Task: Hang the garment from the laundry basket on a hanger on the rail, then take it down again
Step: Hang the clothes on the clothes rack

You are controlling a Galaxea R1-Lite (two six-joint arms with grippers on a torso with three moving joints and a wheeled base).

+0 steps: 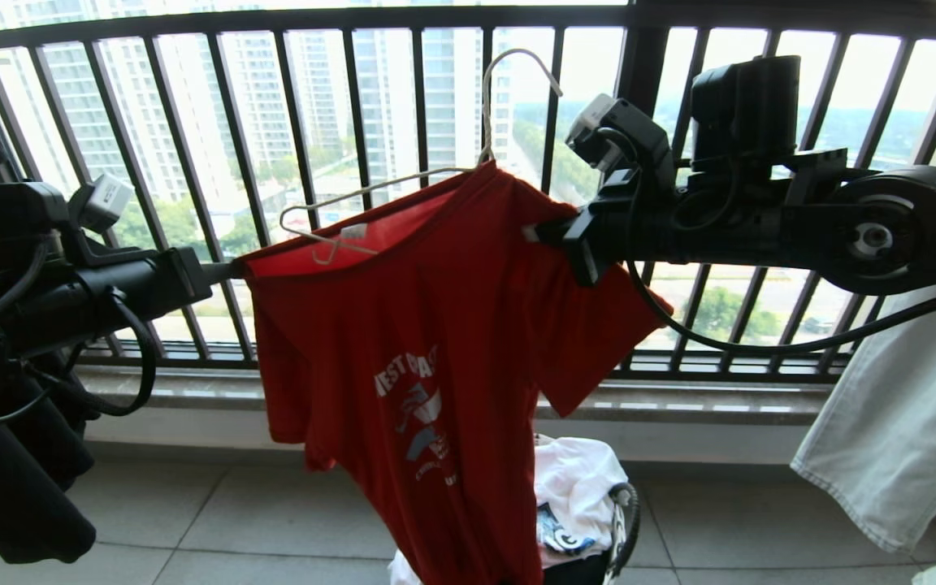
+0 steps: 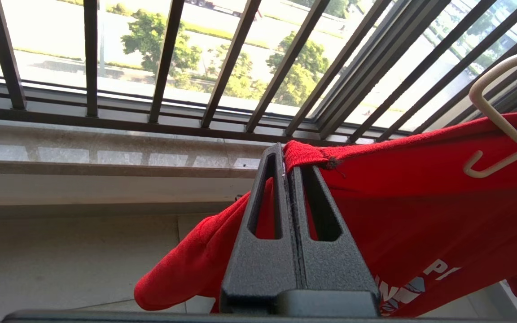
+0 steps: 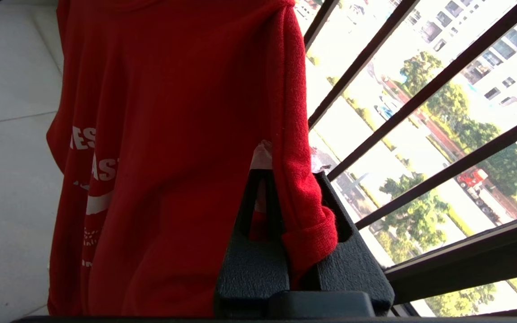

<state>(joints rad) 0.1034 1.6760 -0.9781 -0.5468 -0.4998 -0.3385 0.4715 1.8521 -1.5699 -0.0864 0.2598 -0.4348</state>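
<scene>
The garment, a red T-shirt with white lettering, hangs spread between my two grippers in front of the window bars. My left gripper is shut on the collar edge at one end. My right gripper is shut on a fold of red cloth at the other shoulder. The cream-white hanger sits partly inside the neck opening. One wire arm pokes out toward the left gripper, and the hook stands free above. The laundry basket stands on the floor below. The rail is out of view.
Black window railing runs close behind the shirt, with a stone sill under it. A black garment hangs at the far left and a pale one at the far right. White clothes fill the basket.
</scene>
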